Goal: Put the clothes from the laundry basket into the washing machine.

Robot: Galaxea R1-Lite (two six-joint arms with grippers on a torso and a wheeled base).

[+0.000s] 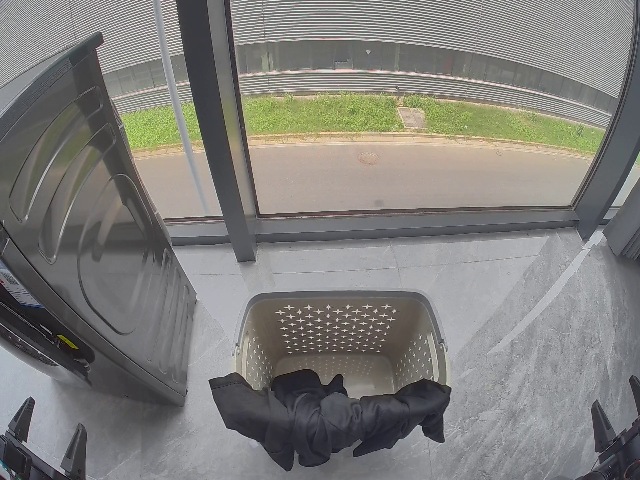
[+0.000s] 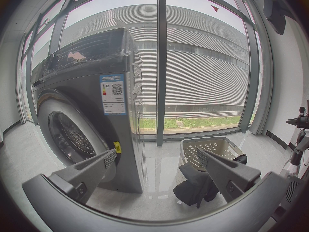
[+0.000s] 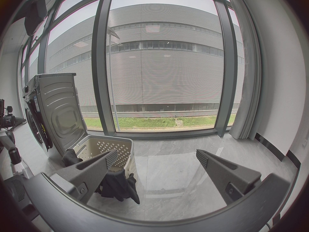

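Left gripper (image 1: 53, 416) and right gripper (image 1: 615, 395) are spread wide and hold nothing. The black garment (image 1: 327, 421) drapes over the laundry basket's (image 1: 337, 295) 6 o'clock rim. A shallow pinch could spill it onto the floor or tip the basket. The washing machine (image 1: 87, 235) stands at 9 o'clock, its door seemingly open.

Blue-edged white paper label (image 2: 112, 94): stood on the front of the dark grey metal washing machine (image 2: 80, 91), near its corner; it bore a square code, a coloured rating scale and rows of print too small to read.
Small yellow sticker (image 2: 117, 147): sat lower on the same front, just beside the round door opening; its print was illegible.
Red triangle mark (image 2: 214, 8): was high on the window glass, a plain shape.
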